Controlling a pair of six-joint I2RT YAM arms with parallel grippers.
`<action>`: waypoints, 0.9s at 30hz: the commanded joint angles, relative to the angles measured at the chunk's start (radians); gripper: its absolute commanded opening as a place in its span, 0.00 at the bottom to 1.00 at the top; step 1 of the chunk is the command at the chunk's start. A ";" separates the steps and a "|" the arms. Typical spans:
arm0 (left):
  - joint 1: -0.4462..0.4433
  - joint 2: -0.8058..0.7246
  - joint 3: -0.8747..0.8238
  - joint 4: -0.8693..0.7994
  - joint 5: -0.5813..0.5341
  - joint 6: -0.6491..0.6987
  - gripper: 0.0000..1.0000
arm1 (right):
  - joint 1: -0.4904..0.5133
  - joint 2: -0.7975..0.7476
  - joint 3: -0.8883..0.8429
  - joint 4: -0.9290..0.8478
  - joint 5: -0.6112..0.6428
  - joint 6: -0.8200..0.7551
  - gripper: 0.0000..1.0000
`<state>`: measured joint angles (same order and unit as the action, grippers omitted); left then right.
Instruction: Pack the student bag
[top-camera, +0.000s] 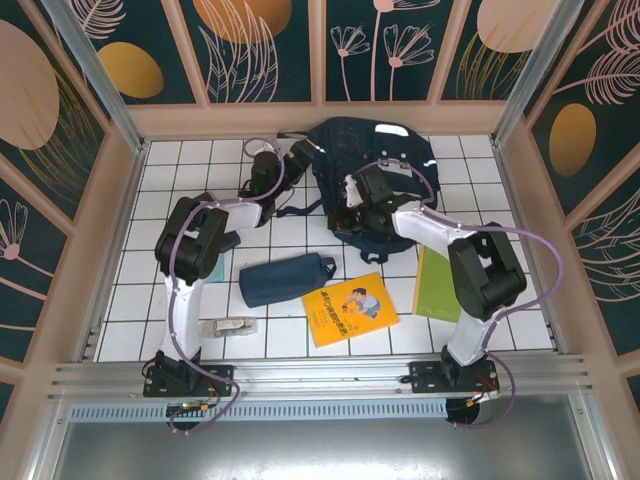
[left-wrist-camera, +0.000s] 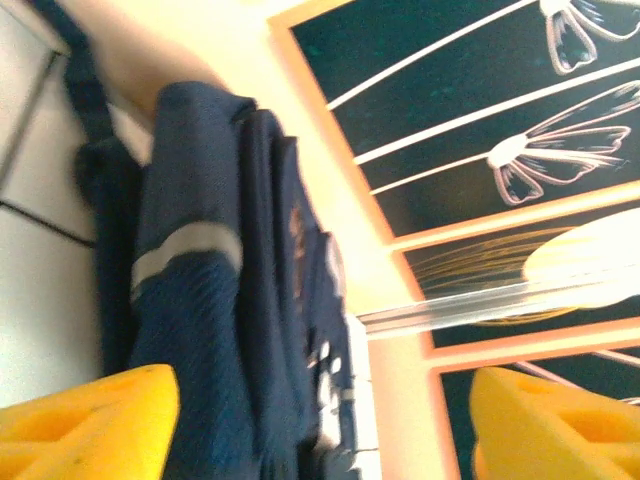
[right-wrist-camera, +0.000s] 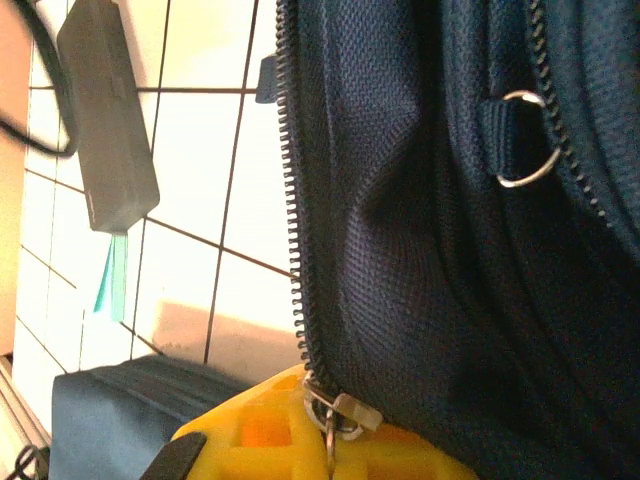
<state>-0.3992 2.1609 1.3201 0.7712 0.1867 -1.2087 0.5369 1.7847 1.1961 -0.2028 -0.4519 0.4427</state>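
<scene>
Now big blue bag (top-camera: 385, 150) lies at far end of tiled table (top-camera: 135, 290), by back wall. Right gripper (top-camera: 350, 192) sits on bag's near side, closed tight. Tiny metal zip pull (right-wrist-camera: 342, 412) is pinched at right fingers (right-wrist-camera: 280, 445). Left gripper (top-camera: 303, 155) is just beside bag's left edge, left fingers (left-wrist-camera: 90, 420) wide apart, holding nothing. Blue pouch (top-camera: 287, 278), yellow book (top-camera: 349, 308), green book (top-camera: 435, 285) lie nearer arms, apart from bag.

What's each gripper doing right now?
Left gripper: open, fingers wide apart, gripping nothing.
Right gripper: closed, apparently pinching the zipper pull on the backpack.
</scene>
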 joint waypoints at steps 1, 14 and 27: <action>0.016 -0.157 -0.102 -0.089 0.028 0.100 0.81 | 0.005 0.024 0.086 0.117 -0.048 0.003 0.00; -0.077 -0.144 -0.255 0.089 0.145 -0.072 0.79 | 0.005 -0.022 0.039 0.133 -0.181 0.047 0.00; -0.109 0.020 -0.138 0.144 0.100 -0.078 0.00 | 0.034 -0.186 -0.195 -0.039 -0.062 0.206 0.00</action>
<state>-0.5262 2.1658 1.1507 0.8639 0.3561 -1.3113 0.5407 1.6882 1.0492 -0.1295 -0.4942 0.6041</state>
